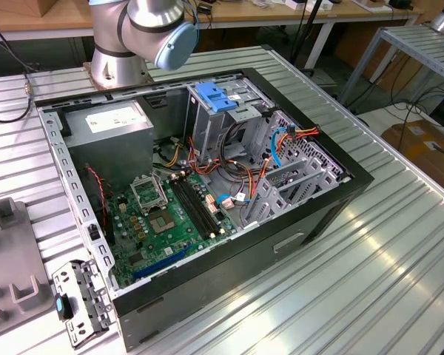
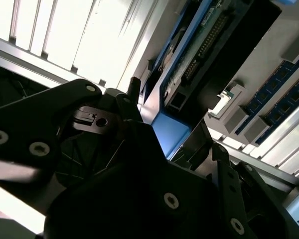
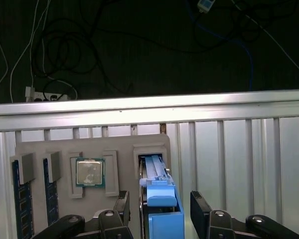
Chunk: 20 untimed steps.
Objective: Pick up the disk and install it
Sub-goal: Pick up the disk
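Note:
The disk (image 3: 157, 174) stands on edge in a slot of a grey tray (image 3: 124, 144), with its blue side rail and blue end piece facing the first wrist view. My gripper (image 3: 162, 211) is open and straddles the disk. One black finger (image 3: 122, 206) is on each side, with a small gap to the rails. In the second wrist view the disk (image 2: 204, 45) shows its circuit-board face and blue end close beside the gripper's black linkage. The open computer case (image 1: 340, 185) lies on the ribbed metal table, with a tall drive cage (image 1: 218, 111) inside it.
The tray also holds a processor chip (image 3: 89, 172) and blue memory sticks (image 3: 17, 196). Inside the case are a motherboard (image 1: 170, 214), a grey power-supply box (image 1: 107, 126) and loose cables (image 1: 281, 140). A grey fixture (image 1: 7, 259) sits at the exterior view's left. The table edge (image 3: 149, 107) runs past the tray.

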Motion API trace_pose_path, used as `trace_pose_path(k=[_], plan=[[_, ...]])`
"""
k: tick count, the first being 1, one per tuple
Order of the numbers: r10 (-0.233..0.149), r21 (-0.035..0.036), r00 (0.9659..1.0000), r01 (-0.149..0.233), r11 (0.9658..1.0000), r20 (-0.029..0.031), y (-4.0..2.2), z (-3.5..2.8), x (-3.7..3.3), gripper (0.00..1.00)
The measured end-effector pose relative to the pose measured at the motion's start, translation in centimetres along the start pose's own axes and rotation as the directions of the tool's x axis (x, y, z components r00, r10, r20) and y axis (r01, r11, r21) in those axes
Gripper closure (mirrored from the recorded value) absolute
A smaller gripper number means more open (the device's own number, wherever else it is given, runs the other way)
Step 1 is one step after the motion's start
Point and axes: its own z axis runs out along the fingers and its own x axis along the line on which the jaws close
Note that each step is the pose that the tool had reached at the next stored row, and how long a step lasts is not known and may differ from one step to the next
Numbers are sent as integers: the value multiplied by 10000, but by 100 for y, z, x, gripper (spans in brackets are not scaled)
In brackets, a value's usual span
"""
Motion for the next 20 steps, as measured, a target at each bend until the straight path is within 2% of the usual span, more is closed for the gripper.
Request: trace_pose_path(k=[4,10,11,15,18,20], plan=[[-3,27,10000,3,10000,4,54,4,3,40],[-3,30,10000,3,10000,5,53,13,-1,40],[-4,60,10000,4,10000,4,54,13,-2,40],[-34,295,10000,33,9996,19,54,16,-9,40],[-35,304,10000,34,9995,19,55,17,-9,40],[-34,302,10000,33,9995,45,90,19,-7,40]])
